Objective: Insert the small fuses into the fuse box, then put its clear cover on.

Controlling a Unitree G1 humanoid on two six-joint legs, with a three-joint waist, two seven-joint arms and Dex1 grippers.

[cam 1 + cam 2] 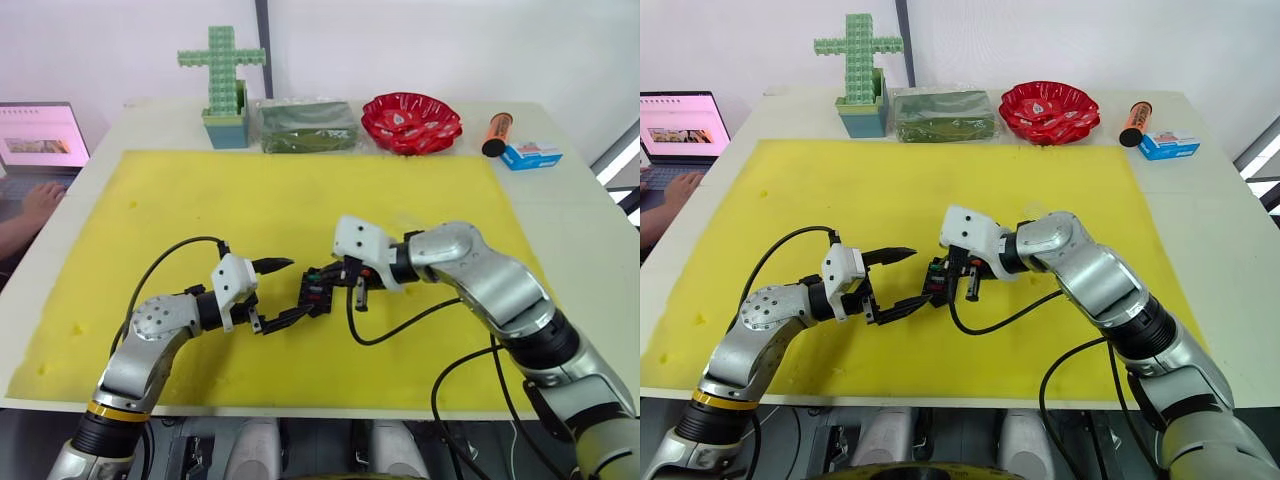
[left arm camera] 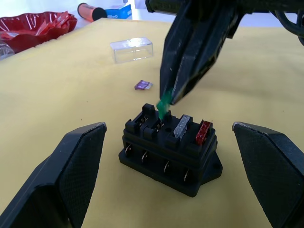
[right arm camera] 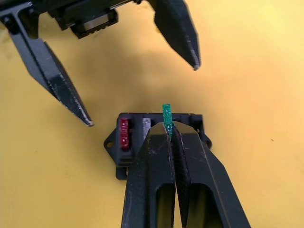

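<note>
On the yellow foam surface [image 1: 200,200], the right hand [image 3: 167,124] pinches a tiny green blade fuse [image 3: 166,115] over the small black plastic fuse box [image 2: 169,149]; the left hand [image 2: 168,178] gapes wide at its nine o'clock.

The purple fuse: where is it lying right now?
In the left wrist view the purple fuse lies loose on the yellow mat, between the fuse box and the clear cover.

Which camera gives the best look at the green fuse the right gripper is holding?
The left wrist view: the green fuse hangs from the right gripper just over the fuse box, slot visible. The right wrist view shows the fuse edge-on between the shut fingers. In both eye views it is too small to make out.
</note>
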